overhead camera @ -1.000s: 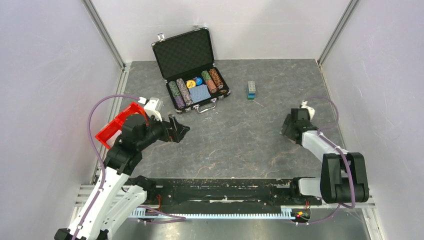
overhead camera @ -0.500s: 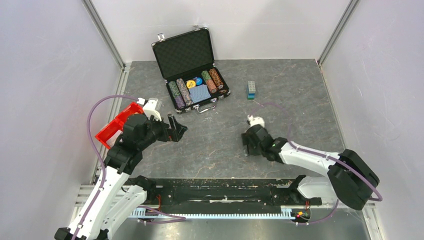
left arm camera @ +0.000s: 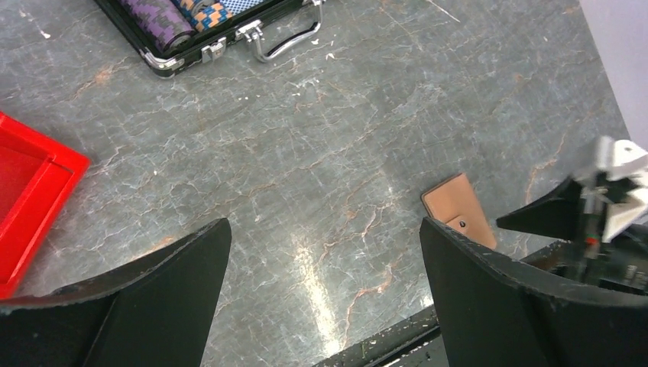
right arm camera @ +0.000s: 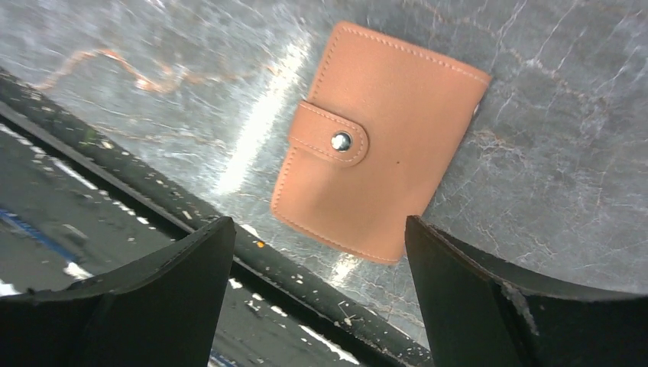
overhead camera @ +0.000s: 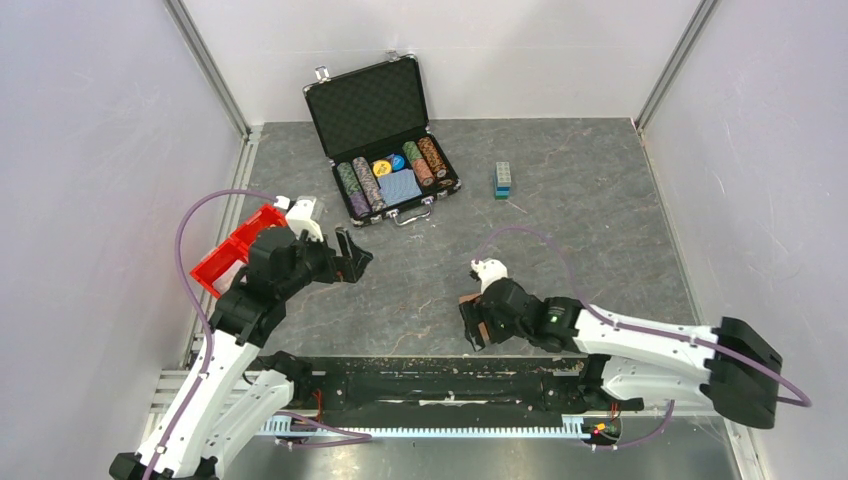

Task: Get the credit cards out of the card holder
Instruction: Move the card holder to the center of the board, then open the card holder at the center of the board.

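The card holder [right arm camera: 380, 139] is a tan leather wallet lying flat and closed, its tab snapped shut, close to the table's near edge. It also shows in the left wrist view as the card holder [left arm camera: 457, 214]. My right gripper [right arm camera: 319, 225] hovers just above it, open, with the wallet's near end between the spread fingers and nothing held. In the top view the right gripper [overhead camera: 475, 325] covers the wallet. My left gripper [overhead camera: 355, 258] hangs open over bare table at the left, also seen as the left gripper [left arm camera: 325, 225]. The credit cards are hidden.
An open black poker-chip case [overhead camera: 385, 140] stands at the back centre. A red bin [overhead camera: 232, 250] sits by the left wall behind the left arm. A small blue-green block [overhead camera: 503, 180] lies at the back right. The black base rail [overhead camera: 440, 370] runs right beside the wallet.
The right arm swung from the right side leftward and toward the near edge, ending above the card holder, with its jaws wider. The left arm barely moved.
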Robot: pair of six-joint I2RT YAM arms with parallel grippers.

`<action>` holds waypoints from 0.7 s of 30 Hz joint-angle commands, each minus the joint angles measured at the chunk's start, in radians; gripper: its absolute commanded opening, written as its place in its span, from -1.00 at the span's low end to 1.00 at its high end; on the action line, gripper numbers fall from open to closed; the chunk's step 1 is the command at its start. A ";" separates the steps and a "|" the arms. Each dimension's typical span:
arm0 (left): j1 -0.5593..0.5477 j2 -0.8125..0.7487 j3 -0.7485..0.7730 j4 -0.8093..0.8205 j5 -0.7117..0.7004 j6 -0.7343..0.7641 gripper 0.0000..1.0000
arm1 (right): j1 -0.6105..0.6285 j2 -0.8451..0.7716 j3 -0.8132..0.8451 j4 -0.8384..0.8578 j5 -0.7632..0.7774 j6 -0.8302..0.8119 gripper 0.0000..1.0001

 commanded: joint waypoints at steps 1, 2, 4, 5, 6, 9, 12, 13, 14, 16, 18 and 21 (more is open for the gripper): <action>-0.006 0.001 0.037 -0.014 -0.026 0.030 1.00 | -0.010 -0.097 0.000 0.013 0.000 -0.013 0.68; -0.005 0.001 0.035 -0.013 -0.006 0.021 1.00 | -0.022 -0.105 0.000 0.018 0.004 -0.018 0.65; -0.006 0.008 0.024 -0.008 0.074 0.002 1.00 | -0.058 -0.120 -0.007 0.043 -0.003 -0.030 0.53; -0.006 0.017 0.016 -0.007 0.111 -0.014 1.00 | -0.076 -0.124 -0.012 0.058 -0.014 -0.037 0.44; -0.006 0.027 0.007 -0.007 0.151 -0.034 1.00 | -0.103 -0.130 -0.018 0.070 -0.029 -0.044 0.32; -0.009 0.077 -0.004 -0.041 0.226 -0.077 0.97 | -0.191 -0.147 -0.054 0.118 -0.091 -0.049 0.16; -0.044 0.116 0.015 -0.085 0.226 -0.089 0.94 | -0.306 -0.162 -0.136 0.209 -0.240 -0.051 0.08; -0.065 0.122 0.023 -0.092 0.213 -0.096 0.93 | -0.341 -0.162 -0.164 0.229 -0.271 -0.054 0.08; -0.085 0.126 0.026 -0.092 0.201 -0.110 0.92 | -0.370 -0.159 -0.184 0.252 -0.305 -0.061 0.08; -0.123 0.130 0.017 -0.068 0.185 -0.151 0.89 | -0.404 -0.148 -0.223 0.289 -0.348 -0.071 0.09; -0.154 0.136 -0.018 -0.018 0.184 -0.205 0.89 | -0.426 -0.135 -0.251 0.324 -0.381 -0.077 0.10; -0.209 0.158 -0.080 0.071 0.182 -0.275 0.86 | -0.452 -0.117 -0.283 0.365 -0.413 -0.078 0.11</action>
